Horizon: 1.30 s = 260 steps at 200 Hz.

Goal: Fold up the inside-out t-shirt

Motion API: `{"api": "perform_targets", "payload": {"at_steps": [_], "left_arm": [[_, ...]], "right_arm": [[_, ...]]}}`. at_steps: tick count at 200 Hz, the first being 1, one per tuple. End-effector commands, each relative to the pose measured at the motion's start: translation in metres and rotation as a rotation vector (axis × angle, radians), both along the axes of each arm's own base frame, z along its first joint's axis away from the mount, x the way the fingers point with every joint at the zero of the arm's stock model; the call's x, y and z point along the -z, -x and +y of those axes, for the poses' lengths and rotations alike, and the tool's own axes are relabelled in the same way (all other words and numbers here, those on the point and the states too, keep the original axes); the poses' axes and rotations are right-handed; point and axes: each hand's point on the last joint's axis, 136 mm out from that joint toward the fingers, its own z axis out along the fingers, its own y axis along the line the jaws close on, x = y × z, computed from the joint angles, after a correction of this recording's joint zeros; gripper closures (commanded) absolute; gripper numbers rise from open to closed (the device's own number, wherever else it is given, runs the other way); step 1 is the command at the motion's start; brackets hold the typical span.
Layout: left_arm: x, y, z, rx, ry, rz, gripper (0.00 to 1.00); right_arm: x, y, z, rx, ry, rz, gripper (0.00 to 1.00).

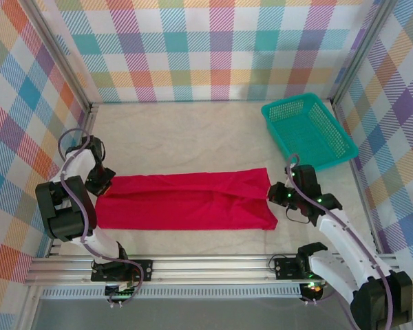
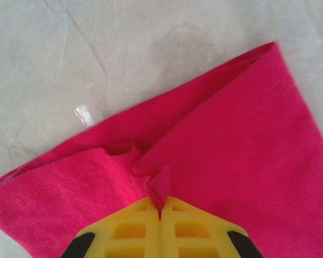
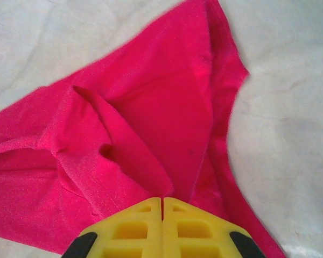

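Observation:
The inside-out t-shirt [image 1: 186,201] is bright red and lies as a long horizontal band across the pale table, stretched between both arms. My left gripper [image 1: 102,180] sits at the band's left end, shut on a pinch of red cloth [image 2: 160,188] between its yellow fingers [image 2: 134,228]. At the right end my right gripper [image 1: 277,193] is shut on a fold of the t-shirt [image 3: 151,161], its yellow fingers [image 3: 191,228] pressed together. A curved hem runs down the right side in the right wrist view.
A teal mesh basket [image 1: 308,130] stands at the back right, just beyond the right arm. Checkered walls [image 1: 213,48] enclose the table on three sides. A metal rail [image 1: 213,265] runs along the near edge.

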Motion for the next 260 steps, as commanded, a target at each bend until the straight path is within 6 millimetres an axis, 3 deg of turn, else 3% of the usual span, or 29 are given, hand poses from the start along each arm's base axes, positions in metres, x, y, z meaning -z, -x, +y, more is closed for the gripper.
{"api": "perform_targets", "payload": {"at_steps": [1, 13, 44, 51, 85, 98, 121, 137, 161, 186, 230, 260], "left_arm": [[0.007, 0.008, 0.005, -0.041, -0.02, 0.001, 1.0], [0.015, 0.012, 0.004, -0.046, -0.017, 0.011, 0.98], [0.025, 0.009, -0.002, -0.047, 0.024, 0.008, 0.71], [0.023, 0.006, -0.003, -0.049, 0.029, 0.0, 0.6], [-0.008, -0.017, -0.008, -0.078, 0.034, -0.156, 0.45], [-0.024, -0.028, -0.02, -0.055, 0.029, -0.222, 0.43], [-0.035, -0.049, -0.064, 0.066, 0.079, -0.312, 0.4], [-0.026, -0.055, -0.091, 0.147, 0.121, -0.287, 0.4], [-0.002, -0.049, -0.101, 0.175, 0.139, -0.207, 0.43], [0.011, -0.045, -0.109, 0.197, 0.154, -0.186, 0.44], [0.018, -0.046, -0.11, 0.208, 0.152, -0.166, 0.45], [0.021, -0.046, -0.111, 0.211, 0.158, -0.158, 0.45]], "right_arm": [[0.015, 0.009, -0.002, 0.05, -0.027, 0.054, 0.97], [0.025, 0.013, -0.004, 0.065, -0.028, 0.083, 0.88], [0.028, 0.019, -0.015, 0.102, 0.023, 0.104, 0.8], [0.024, 0.018, -0.015, 0.103, 0.023, 0.09, 0.8], [0.005, 0.004, 0.003, 0.05, -0.001, 0.029, 0.73], [0.001, -0.007, 0.02, 0.005, -0.002, 0.023, 0.69], [-0.001, -0.029, 0.057, -0.104, 0.045, -0.001, 0.57], [0.001, -0.044, 0.082, -0.182, 0.091, -0.011, 0.47], [0.015, -0.066, 0.103, -0.239, 0.143, 0.025, 0.39], [0.024, -0.082, 0.12, -0.267, 0.157, 0.055, 0.38], [0.041, -0.086, 0.137, -0.299, 0.176, 0.101, 0.4], [0.045, -0.084, 0.14, -0.312, 0.183, 0.109, 0.61]]}}
